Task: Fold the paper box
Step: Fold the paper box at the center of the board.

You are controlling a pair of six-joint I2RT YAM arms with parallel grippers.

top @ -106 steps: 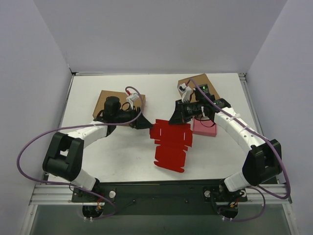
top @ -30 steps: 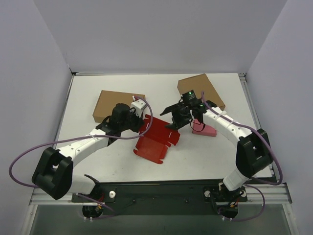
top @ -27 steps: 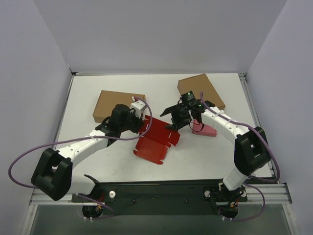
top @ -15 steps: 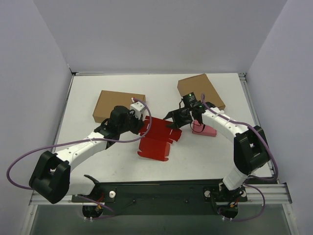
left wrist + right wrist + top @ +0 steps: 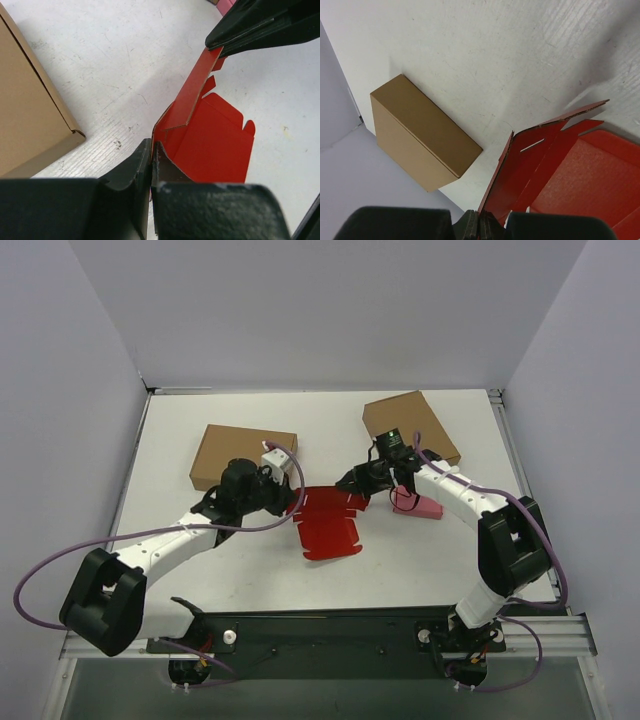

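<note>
- Here, white table point(image 5: 420, 565): bears every item listed below.
- Brown box point(image 5: 235, 450), far left of the table; second brown box point(image 5: 428, 418), far right, well apart from the first.
- Paper box point(image 5: 330, 525): red, partly folded, mid-table between the two arms, with its near panel lying flat and a far flap raised.
- Pink box point(image 5: 420, 506): just right of the paper box, beneath the right arm.
- Left gripper point(image 5: 151, 151): fingers pinched tight on the paper box's left edge.
- Right gripper point(image 5: 479, 218): clamped on the raised flap.

A white table point(image 5: 200, 575) sits boxed in by plain pale grey walls point(image 5: 330, 310).
</note>
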